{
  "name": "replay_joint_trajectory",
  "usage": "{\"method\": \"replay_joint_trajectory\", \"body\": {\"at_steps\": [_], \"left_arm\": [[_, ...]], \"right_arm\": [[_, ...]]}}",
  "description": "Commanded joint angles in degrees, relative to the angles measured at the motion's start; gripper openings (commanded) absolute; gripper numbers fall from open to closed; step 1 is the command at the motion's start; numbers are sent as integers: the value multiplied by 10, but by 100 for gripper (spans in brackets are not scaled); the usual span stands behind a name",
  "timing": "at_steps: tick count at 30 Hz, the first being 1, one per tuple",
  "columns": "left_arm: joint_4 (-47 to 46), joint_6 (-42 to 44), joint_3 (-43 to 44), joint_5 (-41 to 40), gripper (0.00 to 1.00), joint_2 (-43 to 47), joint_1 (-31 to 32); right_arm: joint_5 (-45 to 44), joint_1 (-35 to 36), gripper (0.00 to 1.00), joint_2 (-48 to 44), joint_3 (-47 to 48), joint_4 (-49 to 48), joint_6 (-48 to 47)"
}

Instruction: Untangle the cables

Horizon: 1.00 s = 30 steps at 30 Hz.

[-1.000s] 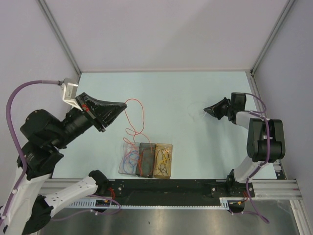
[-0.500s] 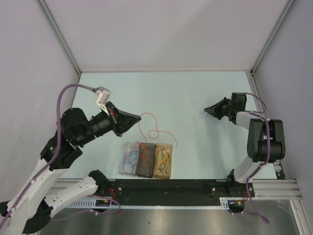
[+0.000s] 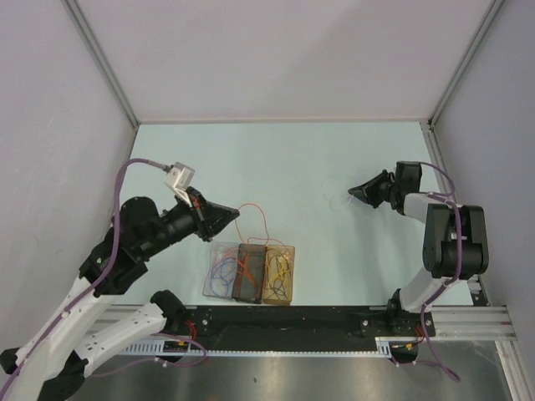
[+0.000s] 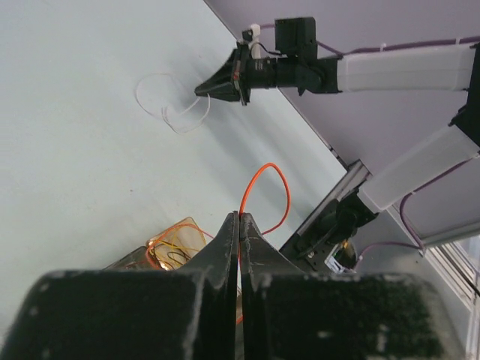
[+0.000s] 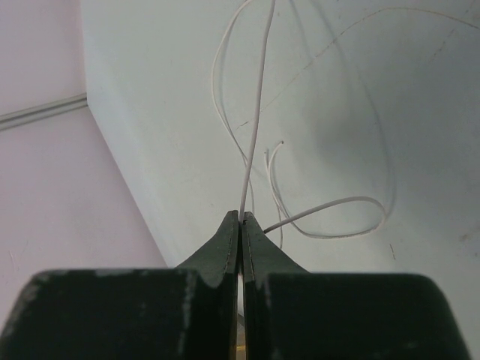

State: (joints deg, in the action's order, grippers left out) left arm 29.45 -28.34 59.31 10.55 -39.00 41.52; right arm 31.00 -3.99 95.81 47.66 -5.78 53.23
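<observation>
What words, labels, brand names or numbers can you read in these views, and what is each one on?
None: no word, number, brand or sign can be read in any view.
On the small boxes: no label shows.
On the orange wire and the pale wire: no print visible.
On the left arm and the right arm: plain shells, no readable marking.

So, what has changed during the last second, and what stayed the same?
The left fingers, shut on the orange cable, moved right and lower, toward the three small trays. The cable's loops came along and now sit close by them. The right fingers stayed in place, shut on the white cable. The trays did not move.
</observation>
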Motion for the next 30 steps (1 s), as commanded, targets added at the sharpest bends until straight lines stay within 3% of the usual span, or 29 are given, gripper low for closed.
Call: {"method": "replay_joint_trajectory", "body": {"at_steps": [1,14,23,30], "left_arm": [[3,-13,-14,-51,0,45,2],[83,8,-1,-128,0,85,1],[90,9,-22,-112,0,75,1],[141,31,20,-162,0,91,1]], "right_arm": [[10,-1,0,-29,-4,-9,-10],[7,3,0,-41,-13,-5,-14],[3,16,0,-39,-15,-7,-10],[1,20,0,-37,-18,-7,-13]]}}
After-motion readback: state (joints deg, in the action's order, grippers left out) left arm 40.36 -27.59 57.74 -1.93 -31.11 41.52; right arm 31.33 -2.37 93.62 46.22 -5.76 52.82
